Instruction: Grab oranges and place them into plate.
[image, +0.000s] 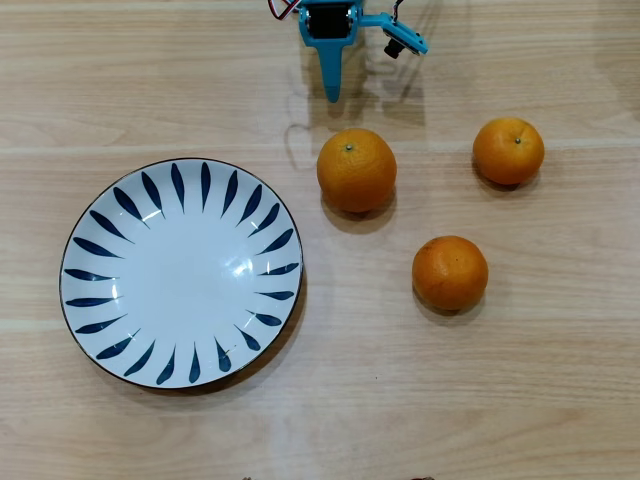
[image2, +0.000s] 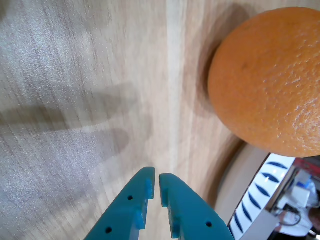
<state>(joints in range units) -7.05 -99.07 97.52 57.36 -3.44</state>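
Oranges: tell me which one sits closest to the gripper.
The largest orange, just right of the plate in the overhead view, sits just beyond the gripper's tip. The other two oranges lie farther right.

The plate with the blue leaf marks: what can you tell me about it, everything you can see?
The plate is large, round and white, glossy like glazed ceramic, with dark blue leaf-shaped strokes fanning around its rim and a thin dark edge. It lies flat and upright on the pale wooden table, at the left of the overhead view. Nothing is in it; light glints off its centre. The nearest orange sits just off its upper right, not touching. In the wrist view only a slice of its rim shows, behind that orange.
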